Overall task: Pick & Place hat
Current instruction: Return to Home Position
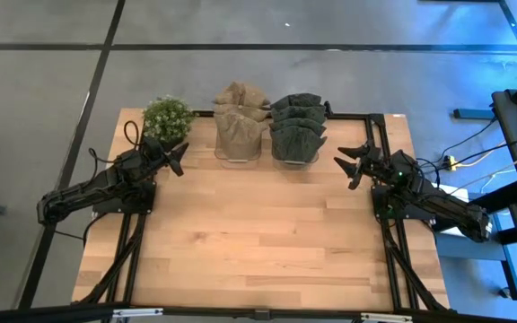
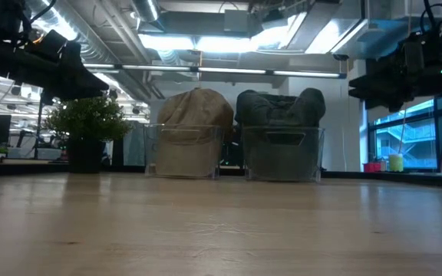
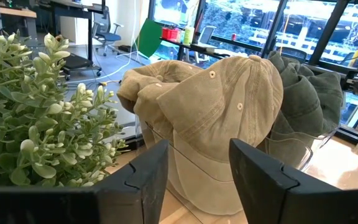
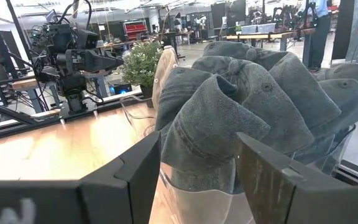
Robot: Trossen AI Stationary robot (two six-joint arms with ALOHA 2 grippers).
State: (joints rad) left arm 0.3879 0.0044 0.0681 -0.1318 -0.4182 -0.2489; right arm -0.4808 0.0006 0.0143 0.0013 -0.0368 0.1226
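Hovering wide and empty, the left hand [image 1: 176, 160] and right hand [image 1: 353, 167] are flanking the bins [image 1: 238, 157] holding brown caps [image 1: 240, 117] and black caps [image 1: 296, 124]; a smooth retreat, skirting the plant [image 1: 167, 117], is looking wisest.

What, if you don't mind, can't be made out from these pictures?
- Cap count: the brown caps and black caps overlap in their stacks in every view.
- Floor of the left bin: in the left wrist view, covered by caps and the fingers of the left gripper.
- Low view: the right gripper shows only as a dark shape running off the edge.
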